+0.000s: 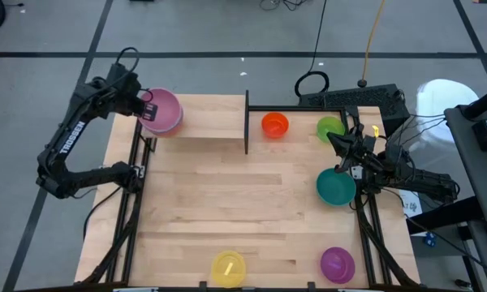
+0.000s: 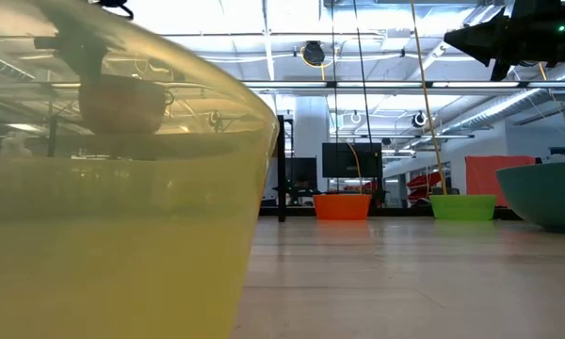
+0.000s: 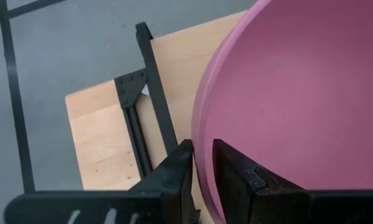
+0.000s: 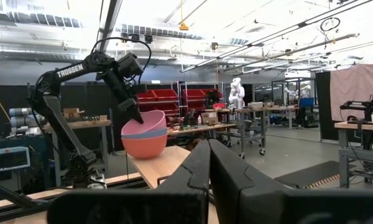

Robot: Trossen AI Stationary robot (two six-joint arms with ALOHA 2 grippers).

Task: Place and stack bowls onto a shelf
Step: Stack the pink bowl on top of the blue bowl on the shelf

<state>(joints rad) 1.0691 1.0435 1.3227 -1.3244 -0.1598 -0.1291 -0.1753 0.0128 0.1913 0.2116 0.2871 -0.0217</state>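
My left gripper (image 1: 148, 107) (image 3: 202, 160) is at the shelf's (image 1: 199, 118) left end, part open around the pink bowl's rim. In the right wrist view the pink bowl (image 4: 143, 122) sits nested on a blue bowl (image 4: 147, 134), which sits in a red bowl (image 4: 144, 147) standing on the shelf board. My right gripper (image 1: 336, 141) (image 4: 208, 144) is shut and touches nothing. It hovers above the table's right side, between the green bowl (image 1: 330, 127) and the teal bowl (image 1: 335, 187). The orange bowl (image 1: 274, 124) rests on the table beside the shelf's black upright (image 1: 246, 122). My left gripper straddles the pink bowl's rim (image 3: 201, 140) without holding it, on the side toward the table's left edge. One finger (image 3: 236, 177) is inside the bowl and the other finger (image 3: 177, 171) is outside. The fingers come from above, slanting down. The bowl is upright, nested in the stack.
A yellow bowl (image 1: 228, 268) (image 2: 113, 188) and a purple bowl (image 1: 338, 263) stand near the table's near edge. The yellow one fills the low view's left half. Bare tabletop (image 1: 227, 195) lies in the middle. Cables and a black mat lie beyond the far right edge.
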